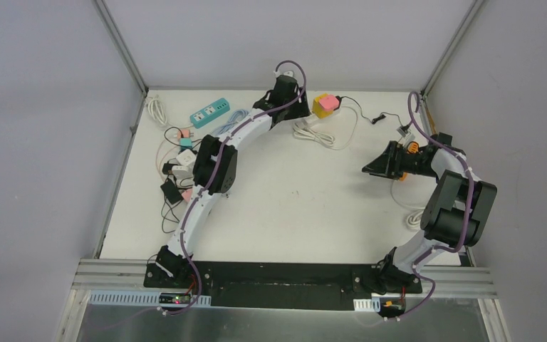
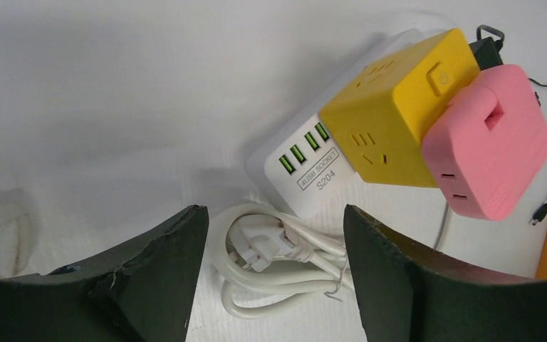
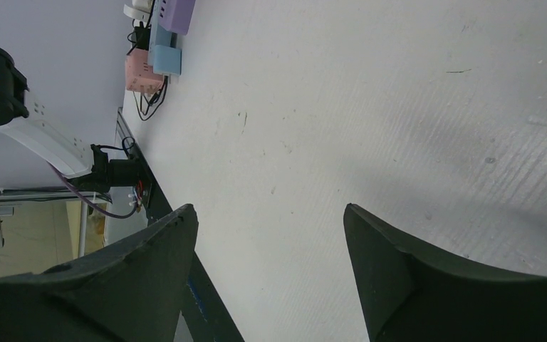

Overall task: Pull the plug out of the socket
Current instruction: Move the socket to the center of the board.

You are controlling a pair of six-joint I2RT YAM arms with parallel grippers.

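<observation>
Nearest me, the right fingers (image 3: 149, 285) hang over bare surface (image 1: 306, 206) on the right side, spread wide with nothing between them. I'd say that arm is parked out of the way, or waiting to steady something, since it is well apart from the job.

Further back, the left arm is stretched to the far edge, and the left fingers (image 2: 157, 285) stand apart there, holding nothing. Between them lies only a coiled white cable (image 2: 271, 249), loose on the surface and not gripped. Just beyond the cable is a white strip (image 2: 306, 171) with green USB ports, and the yellow socket (image 2: 392, 107) cube sits against its far end. The pink plug (image 2: 488, 142) is pressed onto the socket's right side and looks fully seated, so the pull is not yet done.

From the wrist camera the plug sits up and to the right of the gap, not in line with it. My guess is the fingers must shift right and forward to straddle the plug. The strip looks light, so it may drag along unless something holds it down.
</observation>
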